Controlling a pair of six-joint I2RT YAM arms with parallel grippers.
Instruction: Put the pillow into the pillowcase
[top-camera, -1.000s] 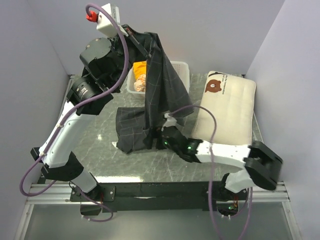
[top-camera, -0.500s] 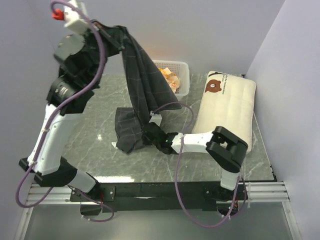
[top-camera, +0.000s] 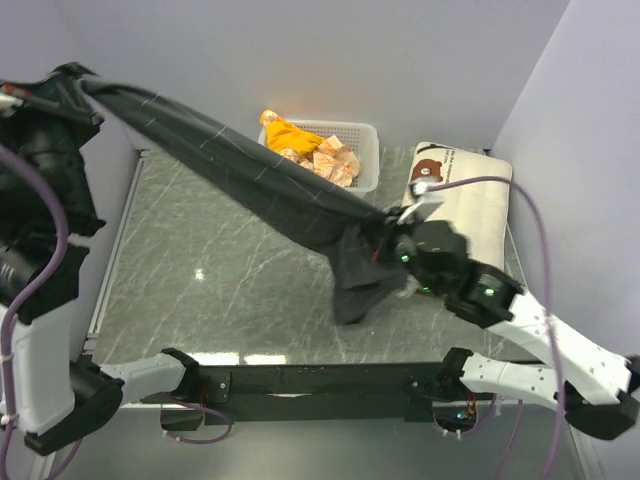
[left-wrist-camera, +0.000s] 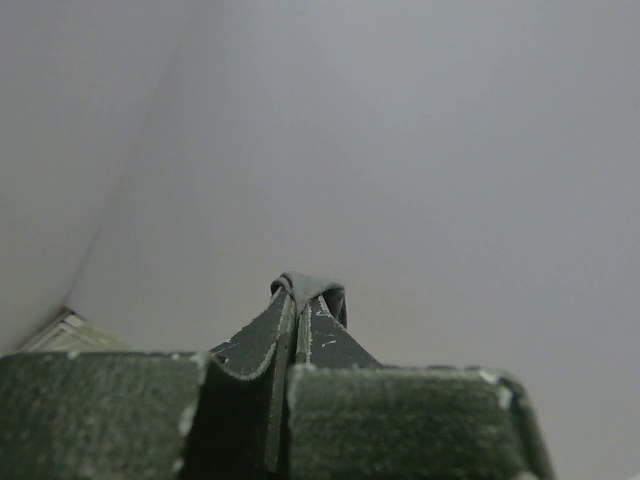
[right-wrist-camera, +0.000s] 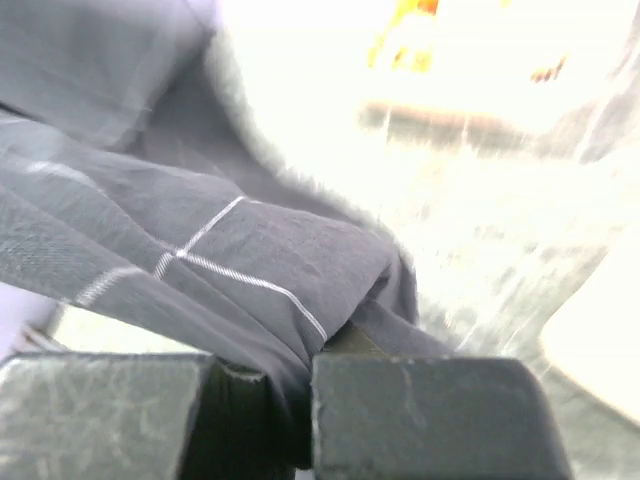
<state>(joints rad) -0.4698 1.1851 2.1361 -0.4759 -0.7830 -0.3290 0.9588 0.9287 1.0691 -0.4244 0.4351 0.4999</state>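
Right wrist view blurred, overexposed

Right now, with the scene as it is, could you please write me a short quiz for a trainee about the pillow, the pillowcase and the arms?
1. True or false: the pillow lies inside the pillowcase.
2. Which arm's jaws are shut on the pillowcase? A. left only B. right only C. both
3. Fill in: the bear face on the pillow is at the end toward the ___ edge of the table (near or far, as seen from the arms' bases).

Key: 1. False, the pillow lies bare on the table. 2. C, the cloth is stretched in the air between them. 3. far
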